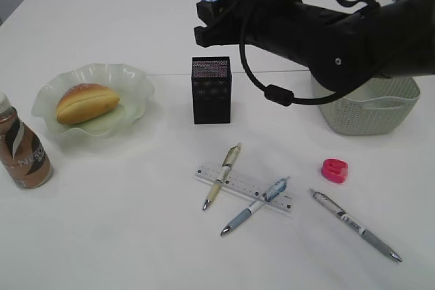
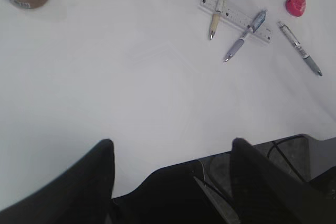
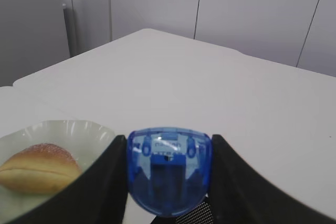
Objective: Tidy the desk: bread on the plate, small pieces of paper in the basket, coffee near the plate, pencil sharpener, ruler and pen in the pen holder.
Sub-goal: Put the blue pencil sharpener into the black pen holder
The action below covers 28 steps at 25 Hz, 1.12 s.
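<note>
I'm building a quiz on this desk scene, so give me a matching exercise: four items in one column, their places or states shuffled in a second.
Column one:
1. bread
2. blue pencil sharpener
3. ruler
4. coffee

Column two:
A. held in the right gripper above the pen holder
B. lying under two pens
C. on the plate
D. standing at the desk's left edge

Pairs: 1-C, 2-A, 3-B, 4-D

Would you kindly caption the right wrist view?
Right gripper holding a blue pencil sharpener above the pen holder, bread plated.
</note>
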### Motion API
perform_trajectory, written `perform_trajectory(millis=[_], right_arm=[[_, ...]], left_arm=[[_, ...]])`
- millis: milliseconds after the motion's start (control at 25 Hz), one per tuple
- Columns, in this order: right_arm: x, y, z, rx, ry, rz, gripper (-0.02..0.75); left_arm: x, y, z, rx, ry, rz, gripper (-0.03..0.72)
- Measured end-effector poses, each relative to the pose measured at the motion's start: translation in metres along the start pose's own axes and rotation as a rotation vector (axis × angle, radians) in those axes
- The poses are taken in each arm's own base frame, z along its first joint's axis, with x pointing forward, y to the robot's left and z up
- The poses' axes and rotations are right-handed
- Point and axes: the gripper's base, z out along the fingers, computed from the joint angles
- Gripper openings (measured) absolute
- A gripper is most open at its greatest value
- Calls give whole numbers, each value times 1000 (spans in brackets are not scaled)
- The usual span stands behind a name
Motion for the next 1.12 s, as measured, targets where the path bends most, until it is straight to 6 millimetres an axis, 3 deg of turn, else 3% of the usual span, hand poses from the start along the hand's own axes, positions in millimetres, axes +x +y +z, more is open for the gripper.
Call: perform_trajectory(millis=[320,720,1120], right_arm=[[27,-26,25,99,-37,84,344],[49,-26,63,89,-8,67,344],[88,-23,78,80,98,69,344]], left_arm=[[1,-5,0,52,10,-17,497],[2,-10,-1,106,21,-35,497],[2,-10,-1,108,21,-36,497]])
